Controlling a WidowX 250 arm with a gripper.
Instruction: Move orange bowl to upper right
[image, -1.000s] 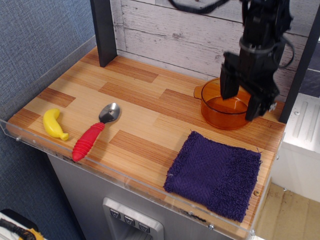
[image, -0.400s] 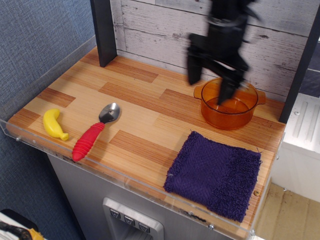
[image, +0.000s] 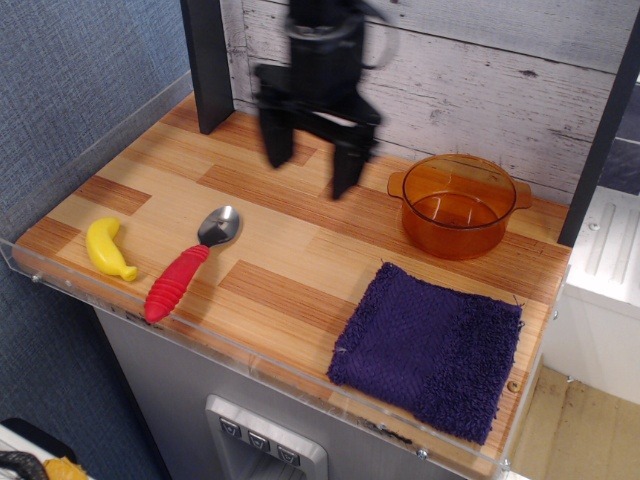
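1 orange bowl (image: 458, 205), translucent amber with 2 small side handles, sitting upright at about 2 o'clock on the wooden tabletop (image: 290, 240), close to the whitewashed plank wall (image: 450, 70) and touching nothing else. Empty inside, as far as can be seen.

1 black gripper (image: 311, 170) hanging above the tabletop at roughly 12 o'clock, well apart from the bowl and to its 9 o'clock side. Fingers spread wide with bare wood showing between them, gripping nothing. Slightly blurred.

1 spoon (image: 190, 263) with a ribbed red handle and a metal head, lying flat at about 8 o'clock, head pointing toward 1 o'clock. Just beside it, at 9 o'clock near the table's left front corner, 1 yellow toy banana (image: 108, 249), apart from the spoon.

1 dark purple towel (image: 430, 348) spread flat at about 5 o'clock, directly at the bowl's 6 o'clock side, near but not touching it.

1 dark upright post (image: 208, 62) standing at the back left, about 11 o'clock. 1 clear acrylic rim (image: 200, 330) running along the table's front edge.
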